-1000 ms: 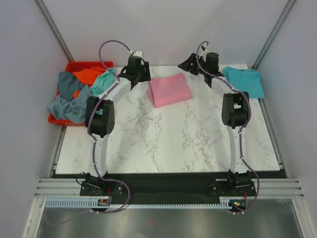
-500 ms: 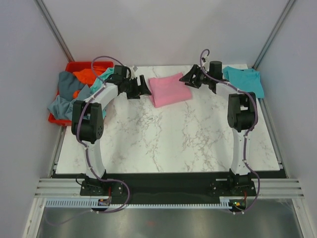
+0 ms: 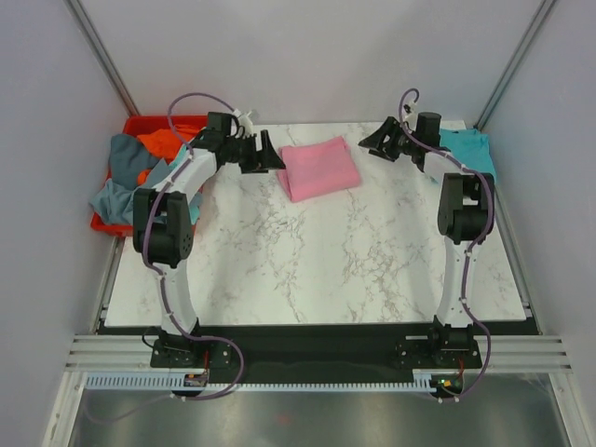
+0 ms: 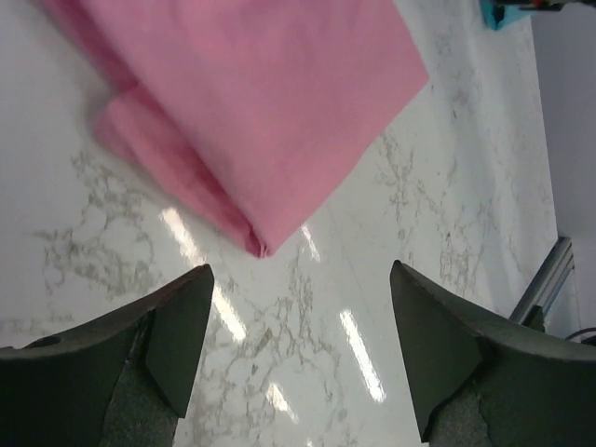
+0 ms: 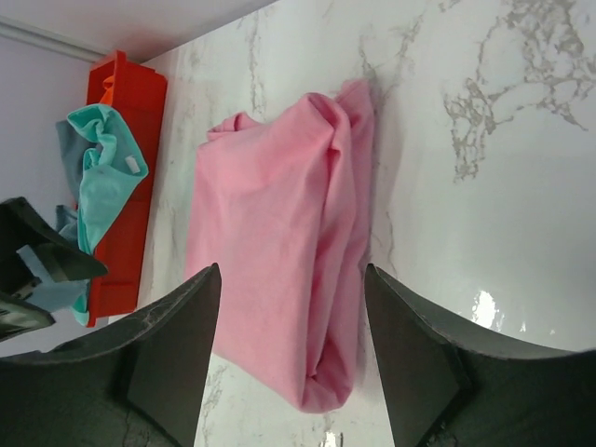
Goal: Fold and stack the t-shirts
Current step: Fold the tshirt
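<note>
Pink cloth lies folded at the far middle of your marble table (image 3: 326, 270). This pink t-shirt (image 3: 319, 168) is a compact, slightly skewed rectangle, flat on the surface, and neither arm holds it.

Your left gripper (image 3: 271, 157) sits just beside the shirt's left edge, pointing toward it. In the left wrist view its fingers (image 4: 177, 321) stand wide apart with nothing between them but bare marble, and one folded corner of the pink t-shirt (image 4: 251, 102) pokes toward the gap without touching either finger.

Your right gripper (image 3: 371, 145) is near the shirt's far right corner, aimed back at it with a strip of table in between. Its fingers (image 5: 177, 345) are also spread wide and empty. Through them you see the pink t-shirt (image 5: 279, 279) lying lengthwise, its thick rolled fold running along one side.

A teal t-shirt (image 3: 468, 151) lies spread at the far right corner of the table, partly behind your right arm.

On the table's far left corner stands the red bin (image 3: 177, 120). A grey-blue shirt (image 3: 124, 158) and an orange shirt (image 3: 164, 142) are heaped in it, with more grey-blue cloth spilling over its near side. The right wrist view shows a mint shirt (image 5: 104, 172) draped over the red bin (image 5: 132, 98).
</note>
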`<state>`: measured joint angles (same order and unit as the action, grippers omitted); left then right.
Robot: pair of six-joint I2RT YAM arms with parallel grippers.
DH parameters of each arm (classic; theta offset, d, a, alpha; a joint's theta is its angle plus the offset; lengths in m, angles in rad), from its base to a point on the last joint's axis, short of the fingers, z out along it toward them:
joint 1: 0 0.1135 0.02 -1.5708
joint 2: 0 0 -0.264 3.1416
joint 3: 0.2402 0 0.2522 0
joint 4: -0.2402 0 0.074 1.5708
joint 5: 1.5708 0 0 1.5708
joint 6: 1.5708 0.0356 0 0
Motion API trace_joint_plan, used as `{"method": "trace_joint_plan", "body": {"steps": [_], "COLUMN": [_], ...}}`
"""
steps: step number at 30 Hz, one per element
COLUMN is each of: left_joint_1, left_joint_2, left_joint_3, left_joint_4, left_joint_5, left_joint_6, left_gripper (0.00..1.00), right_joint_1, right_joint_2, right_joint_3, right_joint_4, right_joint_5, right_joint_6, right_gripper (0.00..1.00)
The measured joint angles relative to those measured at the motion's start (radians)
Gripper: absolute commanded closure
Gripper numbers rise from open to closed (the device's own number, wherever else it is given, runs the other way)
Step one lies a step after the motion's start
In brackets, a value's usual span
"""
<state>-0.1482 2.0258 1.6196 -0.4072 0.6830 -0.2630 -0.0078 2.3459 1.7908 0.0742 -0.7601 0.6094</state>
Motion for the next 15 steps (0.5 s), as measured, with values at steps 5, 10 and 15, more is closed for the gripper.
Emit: {"method": "trace_joint_plan", "body": {"steps": [5, 10, 15], "left_joint_1": [-0.088, -0.169, -0.208], "left_joint_2": [0.109, 0.257, 0.349], "left_joint_3": [0.191, 0.367, 0.441], "left_joint_4": [0.051, 0.077, 0.060], "left_joint_5": [-0.016, -0.080, -0.212], "left_joint_6": [0.027, 0.051, 0.123], "left_gripper": [0.14, 0.14, 0.16], "right_joint_1": [0.004, 0.013, 0.015], "right_joint_2": [0.054, 0.086, 0.086], "right_joint_3": [0.002, 0.001, 0.021], "right_joint_4": [-0.002, -0.008, -0.038], "right_joint_5": [0.004, 0.006, 0.037], "right_joint_6": [-0.002, -0.002, -0.058], "right_gripper": [0.29, 0.30, 0.30]}}
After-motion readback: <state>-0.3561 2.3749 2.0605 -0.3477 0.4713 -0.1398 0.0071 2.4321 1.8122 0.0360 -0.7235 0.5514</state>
